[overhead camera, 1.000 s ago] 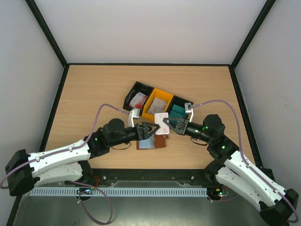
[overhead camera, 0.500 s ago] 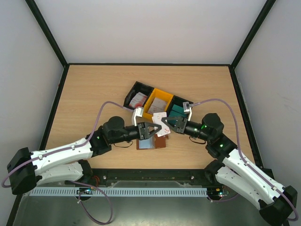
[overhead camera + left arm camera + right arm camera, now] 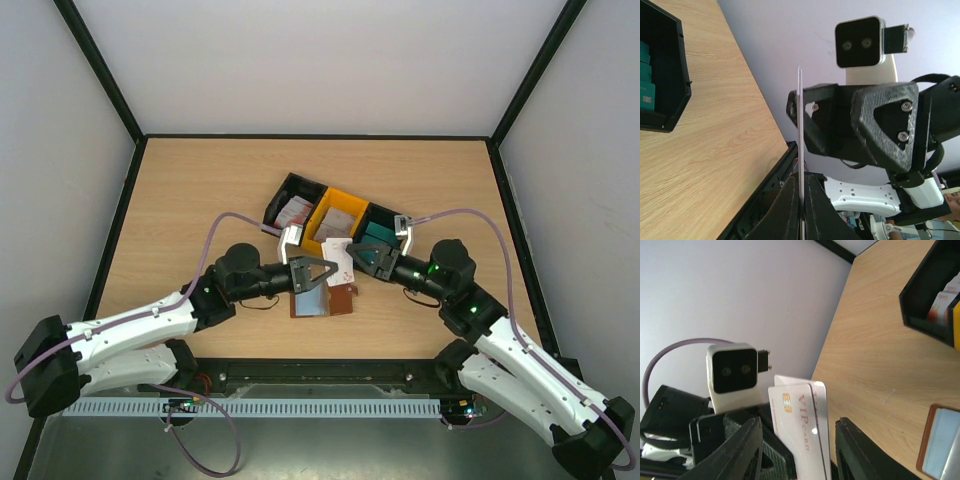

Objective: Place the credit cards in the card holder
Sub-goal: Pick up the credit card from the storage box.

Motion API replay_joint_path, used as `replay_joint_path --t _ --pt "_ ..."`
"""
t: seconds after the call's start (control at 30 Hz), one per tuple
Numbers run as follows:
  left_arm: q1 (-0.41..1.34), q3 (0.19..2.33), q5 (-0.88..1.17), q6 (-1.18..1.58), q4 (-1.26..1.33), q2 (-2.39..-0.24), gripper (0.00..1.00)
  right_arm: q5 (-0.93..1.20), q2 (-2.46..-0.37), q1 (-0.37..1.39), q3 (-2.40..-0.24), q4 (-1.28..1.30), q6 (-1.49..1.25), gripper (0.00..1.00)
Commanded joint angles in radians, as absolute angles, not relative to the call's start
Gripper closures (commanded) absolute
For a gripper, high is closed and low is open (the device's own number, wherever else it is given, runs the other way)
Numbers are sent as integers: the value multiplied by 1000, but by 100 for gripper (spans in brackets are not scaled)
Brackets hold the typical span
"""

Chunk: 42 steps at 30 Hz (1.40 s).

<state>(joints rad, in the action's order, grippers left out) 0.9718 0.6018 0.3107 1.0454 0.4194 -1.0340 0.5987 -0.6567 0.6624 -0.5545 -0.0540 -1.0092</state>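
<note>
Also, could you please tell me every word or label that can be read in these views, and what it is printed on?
"VIP CARD": red print beside a gold chip on the white credit card held in the left gripper, seen from the right wrist.
Red-marked cards in the black bin: print too small to read.
Teal cards, left wrist view: no legible text.

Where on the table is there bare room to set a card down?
Bare table lies left of the bins, in the strip between them and the back edge, and at the far right corner. Crowded: the near middle, where the left gripper and right gripper meet around a card by the wallet.
</note>
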Motion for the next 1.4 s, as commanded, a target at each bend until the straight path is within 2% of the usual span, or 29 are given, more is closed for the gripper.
replay_joint_path --t 0.0,0.2,0.37,0.5,0.63,0.97,1.37 --pt "963 577 357 998 430 -1014 98 509 -667 666 -619 -2 -965 60" --pt "963 565 391 981 444 -996 98 484 -696 666 -636 6 -970 61" --pt "962 553 393 987 456 -980 98 553 -697 666 -602 -24 -963 61" --pt "962 546 398 998 477 -970 98 565 -682 666 -580 -26 -971 73" --pt "963 538 414 1013 516 -960 98 561 -684 666 -570 -16 -977 77" --pt "962 525 437 1019 585 -928 97 673 -703 666 -521 -92 -997 78" --pt "963 488 437 1023 612 -890 97 566 -680 666 -538 -97 -1023 75"
